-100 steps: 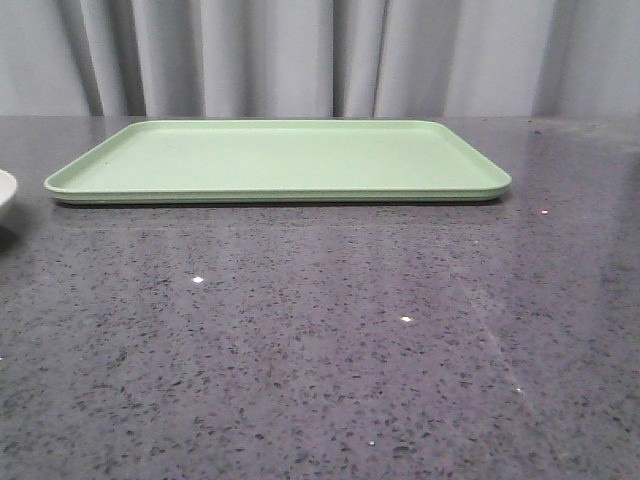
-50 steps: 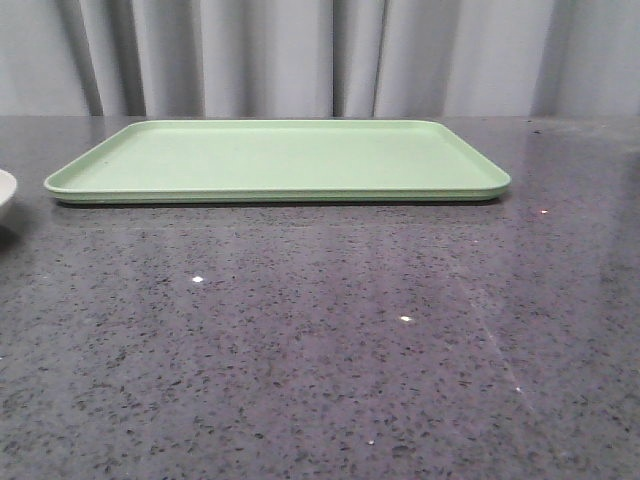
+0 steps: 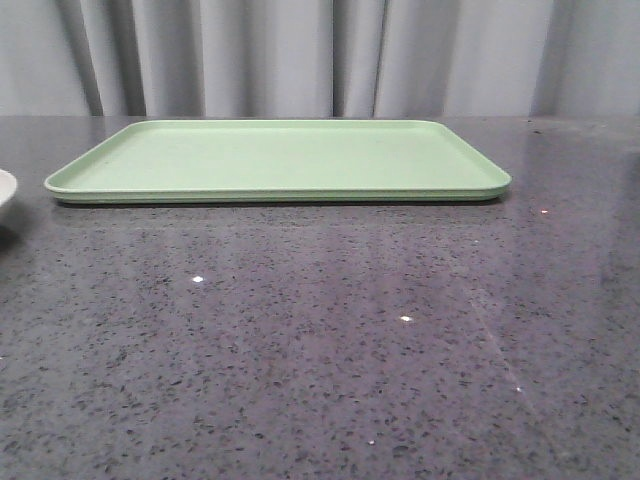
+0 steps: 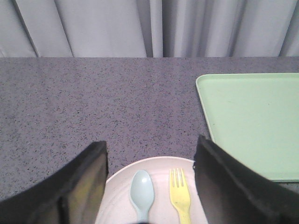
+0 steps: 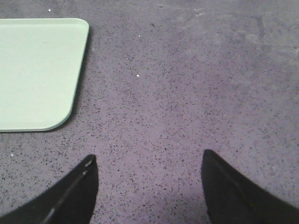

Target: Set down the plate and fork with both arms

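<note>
No movement since the earlier front frames: tray (image 3: 280,158), counter (image 3: 320,340) and plate (image 3: 5,190) edge all sitting in the same places.

Left wrist view, near to far:
- Left gripper (image 4: 150,161) hanging spread wide, gripping nothing, one finger (image 4: 81,184) to each side of the plate's (image 4: 119,186) rim.
- Lying side by side in the plate, not touching: fork (image 4: 180,198), tines pointing away from the camera, and pale blue spoon (image 4: 141,193), bowl end pointing the same way.
- Beyond the plate, bare speckled grey counter (image 4: 93,102).
- Beside the plate, on the fork's side: tray (image 4: 252,121), close to the rim; contact not determinable, one finger blocking the gap.
- Farthest back, grey curtain (image 4: 149,28).

Right wrist view, near to far:
- Right gripper (image 5: 148,165) hanging spread wide over bare counter (image 5: 187,93), gripping nothing.
- Farther off, one rounded corner of the tray (image 5: 37,70), well apart from both fingers (image 5: 72,196).

Front view, near to far:
- Counter filling the foreground.
- Plate showing only as a sliver at the left edge, near the tray's left end but apart from it.
- Tray lying flat toward the back, carrying nothing.
- Curtain (image 3: 320,55) closing the background.
- Fork, spoon and both grippers out of this view.
</note>
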Robot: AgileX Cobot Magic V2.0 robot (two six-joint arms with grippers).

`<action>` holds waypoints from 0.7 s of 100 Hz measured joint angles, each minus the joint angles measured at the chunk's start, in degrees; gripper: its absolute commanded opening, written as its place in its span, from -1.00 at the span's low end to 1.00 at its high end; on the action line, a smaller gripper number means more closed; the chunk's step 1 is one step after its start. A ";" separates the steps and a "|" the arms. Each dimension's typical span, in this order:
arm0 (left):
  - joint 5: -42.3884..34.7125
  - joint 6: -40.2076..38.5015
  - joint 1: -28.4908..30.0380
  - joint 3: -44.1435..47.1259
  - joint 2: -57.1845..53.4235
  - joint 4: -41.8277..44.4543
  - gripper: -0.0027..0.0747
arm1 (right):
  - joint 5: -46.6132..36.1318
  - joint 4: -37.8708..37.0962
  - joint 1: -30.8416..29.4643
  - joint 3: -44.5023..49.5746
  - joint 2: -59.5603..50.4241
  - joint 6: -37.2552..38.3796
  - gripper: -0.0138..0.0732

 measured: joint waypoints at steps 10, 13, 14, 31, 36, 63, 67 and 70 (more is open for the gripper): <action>-0.64 0.00 0.00 0.00 0.00 -0.06 0.15 | -0.13 0.00 0.00 0.00 0.00 0.00 0.44; -0.31 0.00 0.25 -0.25 0.00 -0.06 0.15 | -0.13 0.00 0.00 0.00 0.00 0.00 0.44; -0.17 0.00 0.27 -0.28 0.11 -0.06 0.15 | -0.13 0.00 0.00 0.00 0.00 0.00 0.44; 7.97 -1.52 4.62 -6.20 2.85 1.10 0.15 | -0.13 0.00 0.00 0.00 0.00 0.00 0.44; 10.14 -1.52 6.93 -8.31 4.29 1.86 0.15 | -0.13 0.00 0.00 0.00 0.00 0.00 0.44; 20.81 -1.92 13.69 -17.38 16.33 2.60 0.15 | -0.13 0.00 0.00 0.00 0.00 0.00 0.44; 22.68 -1.44 14.03 -18.53 18.76 2.60 0.15 | -0.13 0.00 0.00 0.00 0.00 0.00 0.44; 23.72 -1.05 14.14 -19.18 20.45 2.60 0.15 | -0.13 0.00 0.00 0.00 0.00 0.00 0.44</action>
